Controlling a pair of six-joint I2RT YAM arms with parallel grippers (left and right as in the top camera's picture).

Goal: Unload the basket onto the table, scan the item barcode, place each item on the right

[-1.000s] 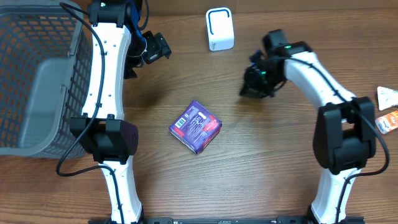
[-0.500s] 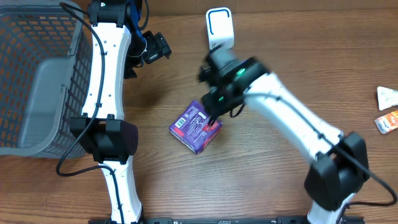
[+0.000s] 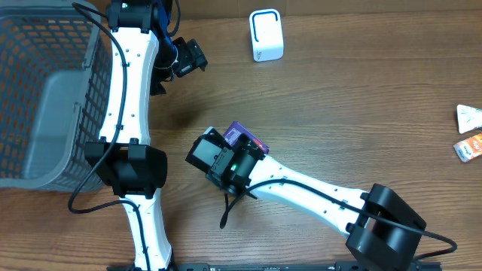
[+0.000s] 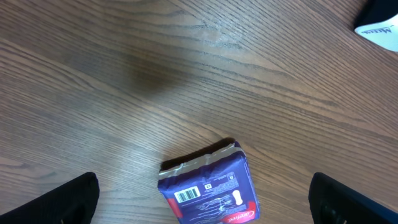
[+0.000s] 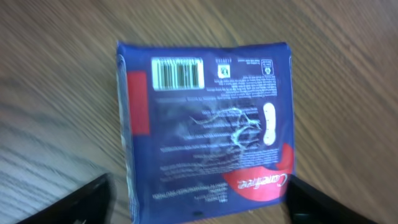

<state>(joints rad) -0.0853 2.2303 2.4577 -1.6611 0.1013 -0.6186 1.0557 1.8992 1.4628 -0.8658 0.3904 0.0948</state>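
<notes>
Purple packet [image 5: 205, 124] is seen barcode-up, ungripped; jaws of right gripper [image 5: 202, 202] and left gripper [image 4: 202, 200] are spread. Pick-up is judged pending: closure across packet is required.

A grey mesh basket [image 3: 45, 98] stands at the left edge of the wooden surface [image 3: 361, 105], partly cut off by the frame. At the far right edge, well apart from the basket, lie two small things: a white packet [image 3: 468, 118] and, just below it, an orange packet [image 3: 468, 146].
</notes>
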